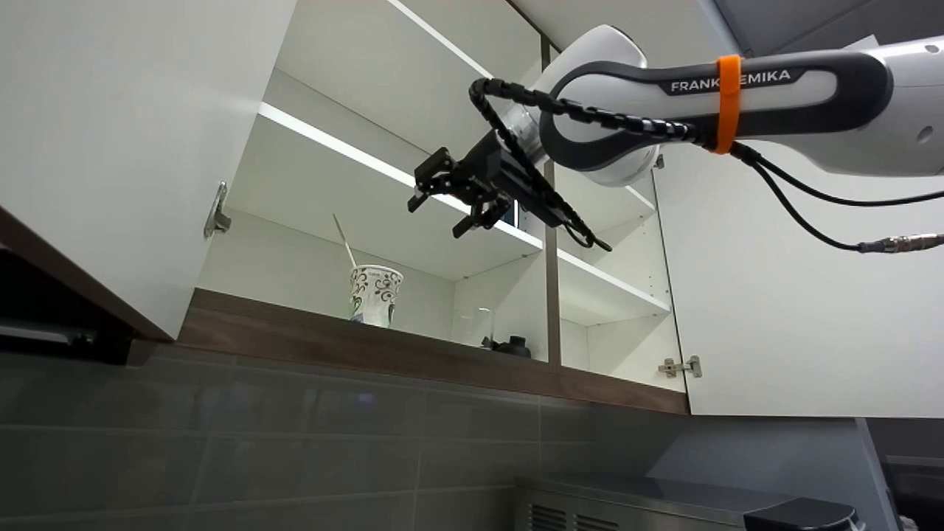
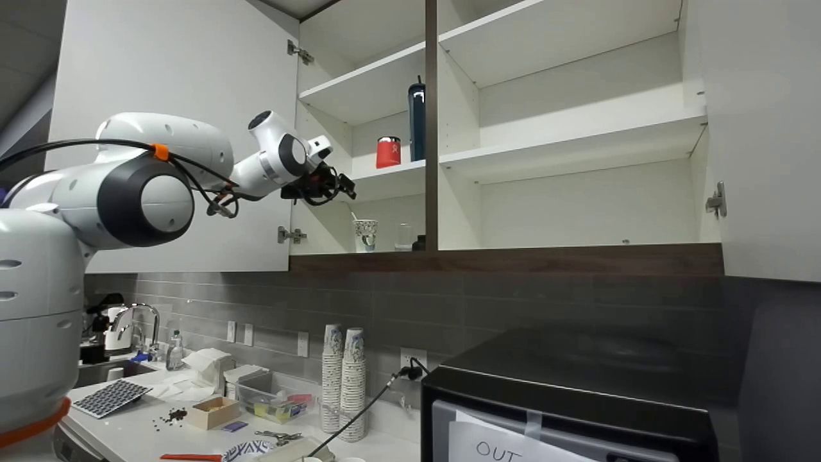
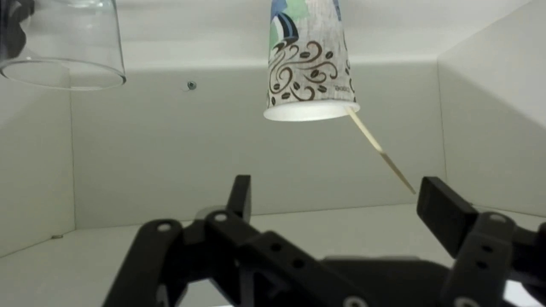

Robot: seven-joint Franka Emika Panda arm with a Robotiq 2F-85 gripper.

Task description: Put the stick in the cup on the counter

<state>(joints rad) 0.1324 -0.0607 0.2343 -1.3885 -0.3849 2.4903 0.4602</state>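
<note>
The cup (image 1: pixel 375 296) is white with a dark swirl pattern. It stands upright on the cabinet's bottom shelf, also in an exterior view (image 2: pixel 365 235). A thin pale stick (image 1: pixel 344 240) leans in it and sticks out above the rim. The wrist view is upside down; there the cup (image 3: pixel 311 64) is at the top and the stick (image 3: pixel 379 147) slants toward the right finger. My gripper (image 1: pixel 439 216) is open and empty, above the cup in the exterior views. In the wrist view (image 3: pixel 341 198) the stick's tip appears near the right fingertip; contact cannot be told.
A clear glass (image 1: pixel 478 326) and a dark object (image 1: pixel 512 346) stand beside the cup. The middle shelf edge (image 1: pixel 324 140) runs behind my gripper. A red cup (image 2: pixel 388 152) and tall dark bottle (image 2: pixel 416 122) stand on that shelf. The open cabinet door (image 1: pixel 140 133) flanks the opening.
</note>
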